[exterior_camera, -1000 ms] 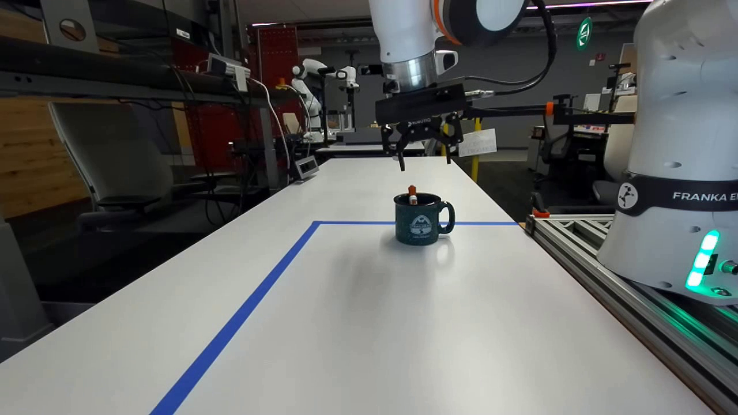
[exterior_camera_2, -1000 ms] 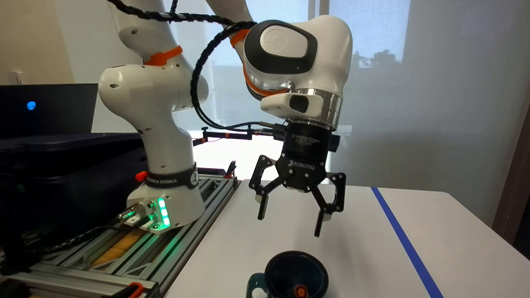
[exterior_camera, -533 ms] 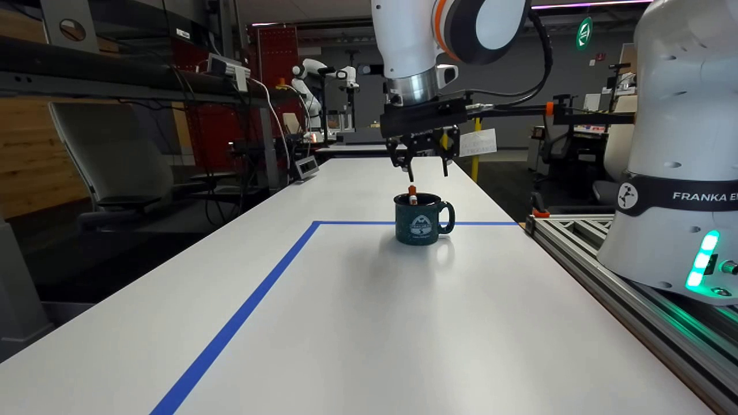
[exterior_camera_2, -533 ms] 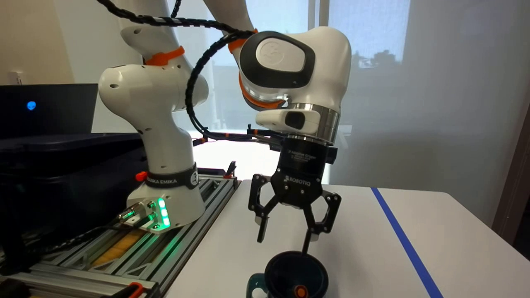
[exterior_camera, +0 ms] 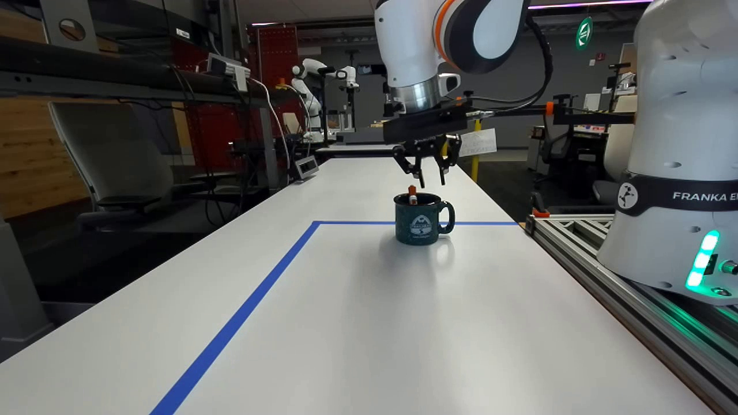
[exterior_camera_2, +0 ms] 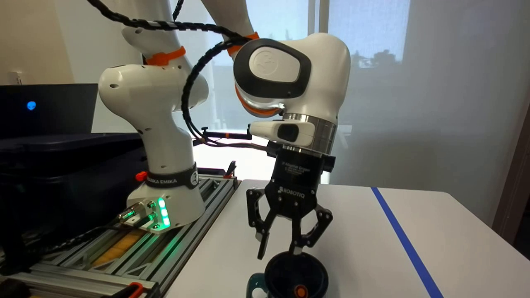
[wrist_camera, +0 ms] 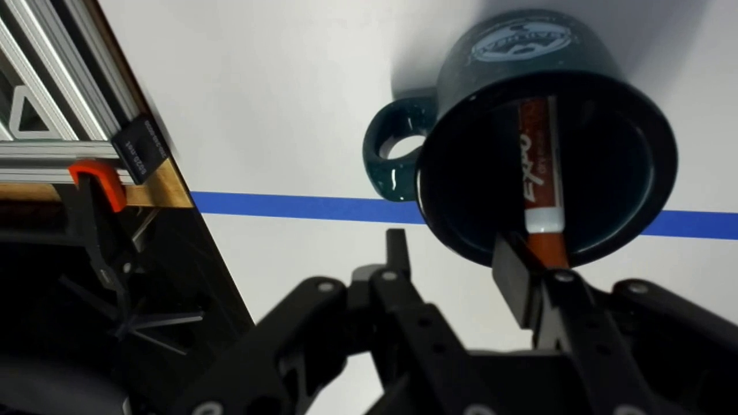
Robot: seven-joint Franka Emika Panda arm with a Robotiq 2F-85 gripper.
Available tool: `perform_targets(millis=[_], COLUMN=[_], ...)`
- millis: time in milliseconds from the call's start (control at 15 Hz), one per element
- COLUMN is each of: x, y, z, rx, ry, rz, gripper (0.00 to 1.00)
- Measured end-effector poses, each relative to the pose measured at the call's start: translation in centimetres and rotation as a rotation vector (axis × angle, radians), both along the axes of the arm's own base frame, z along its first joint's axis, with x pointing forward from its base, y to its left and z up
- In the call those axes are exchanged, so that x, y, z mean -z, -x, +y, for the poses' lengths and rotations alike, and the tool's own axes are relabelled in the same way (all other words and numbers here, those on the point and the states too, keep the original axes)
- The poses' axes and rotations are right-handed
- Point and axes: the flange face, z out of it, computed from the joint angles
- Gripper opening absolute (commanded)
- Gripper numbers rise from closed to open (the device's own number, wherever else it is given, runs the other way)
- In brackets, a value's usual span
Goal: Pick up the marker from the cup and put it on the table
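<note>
Marker (wrist_camera: 540, 167), just one, inside one cup (exterior_camera: 418, 231) on the table (exterior_camera: 346, 323); one gripper (exterior_camera: 432, 185), two fingers (wrist_camera: 398, 251) apart.

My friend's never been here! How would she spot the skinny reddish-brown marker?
Start at the long white table with blue tape lines. On it stands a glossy dark teal mug. Poking out of it is the reddish-brown marker: unlike the wide mug, it's a slim stick with EXPO lettering.

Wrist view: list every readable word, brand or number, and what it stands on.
"EXPO": slim reddish marker; smaller words beside it too blurred.
Seemingly "8020.net", upside down: black rectangular cap; its second line is too small.
Too blurred: white oval logo on glossy teal mug.
</note>
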Motion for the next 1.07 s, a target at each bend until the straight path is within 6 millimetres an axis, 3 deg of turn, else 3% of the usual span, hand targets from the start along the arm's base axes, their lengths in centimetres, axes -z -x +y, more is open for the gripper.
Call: perform_targets(millis=[267, 1067], x=[0.6, 1.8], y=[0.0, -3.1], z=[-0.2, 0.2], rx=[-0.024, -0.235], ry=[-0.022, -0.081], rz=[0.002, -0.005], gripper=[0.58, 0.59])
